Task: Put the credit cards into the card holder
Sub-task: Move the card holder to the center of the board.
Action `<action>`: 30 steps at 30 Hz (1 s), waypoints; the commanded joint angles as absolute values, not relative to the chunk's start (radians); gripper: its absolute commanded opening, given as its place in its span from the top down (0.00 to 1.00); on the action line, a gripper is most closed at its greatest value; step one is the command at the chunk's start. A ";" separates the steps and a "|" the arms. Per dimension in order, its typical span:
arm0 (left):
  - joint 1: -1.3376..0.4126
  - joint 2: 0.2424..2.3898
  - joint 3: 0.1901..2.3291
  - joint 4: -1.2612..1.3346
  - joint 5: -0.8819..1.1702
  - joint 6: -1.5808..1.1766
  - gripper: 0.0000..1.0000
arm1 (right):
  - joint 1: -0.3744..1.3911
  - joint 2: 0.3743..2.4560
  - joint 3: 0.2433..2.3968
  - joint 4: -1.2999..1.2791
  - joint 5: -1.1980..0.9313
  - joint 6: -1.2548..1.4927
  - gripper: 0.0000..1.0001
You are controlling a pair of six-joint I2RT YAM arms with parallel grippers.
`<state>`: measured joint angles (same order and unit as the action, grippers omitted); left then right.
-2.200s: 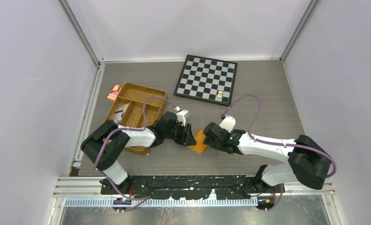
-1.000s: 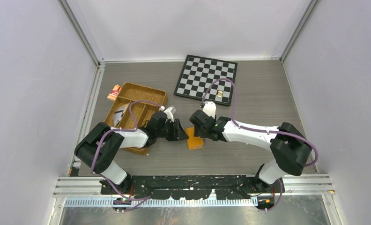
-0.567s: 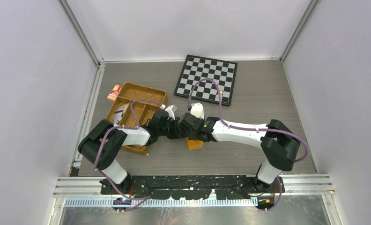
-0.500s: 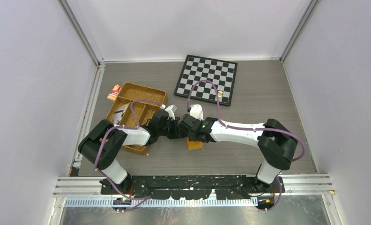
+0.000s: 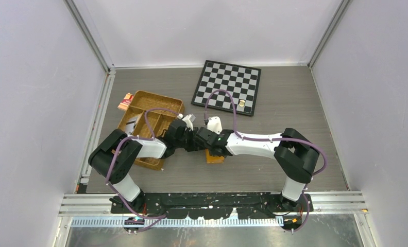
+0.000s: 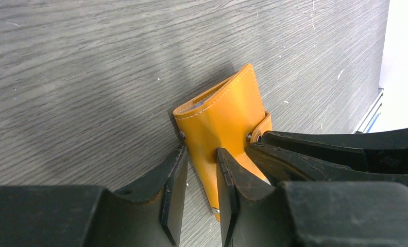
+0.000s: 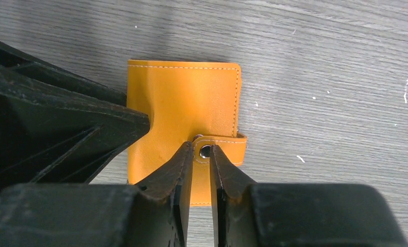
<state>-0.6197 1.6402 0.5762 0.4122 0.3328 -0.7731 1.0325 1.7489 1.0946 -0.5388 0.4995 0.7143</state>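
At the left edge of the worktop a red packet [image 5: 125, 101] lies just beside the far-left corner of a woven tray [image 5: 167, 101], and a pale card [image 5: 131, 123] rests in a left compartment of the tray. The left arm reaches from the near-left corner across the tray's near side. The left gripper [image 6: 201, 152] is closed on the left side of the orange holder [image 6: 222, 116], with the leather pinched between its fingers. The holder [image 5: 216, 158] is on the bare wood, about the middle of the worktop and nearer to the near edge, and it is folded. In the left wrist view its far end looks a little raised, with a pocket slit open at the top. The right gripper [image 7: 201, 149] meets it from the right and is closing on the strap [image 7: 227, 141], with the metal snap [image 7: 205, 151] between its fingertips. The two grippers almost touch each other. A chessboard [image 5: 226, 86] lies at the far edge with a small yellowish piece [image 5: 241, 103] on its near-right corner.
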 commanded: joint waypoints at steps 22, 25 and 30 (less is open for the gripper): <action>-0.619 1.673 0.576 0.284 0.235 -0.674 0.71 | 1.038 1.709 1.136 -0.718 0.718 0.825 0.99; -0.619 1.674 0.575 0.284 0.235 -0.673 0.71 | 1.038 1.711 1.150 -0.778 0.762 0.868 0.99; -0.619 1.677 0.580 0.279 0.235 -0.672 0.71 | 1.027 1.694 1.163 -0.841 0.769 0.906 0.95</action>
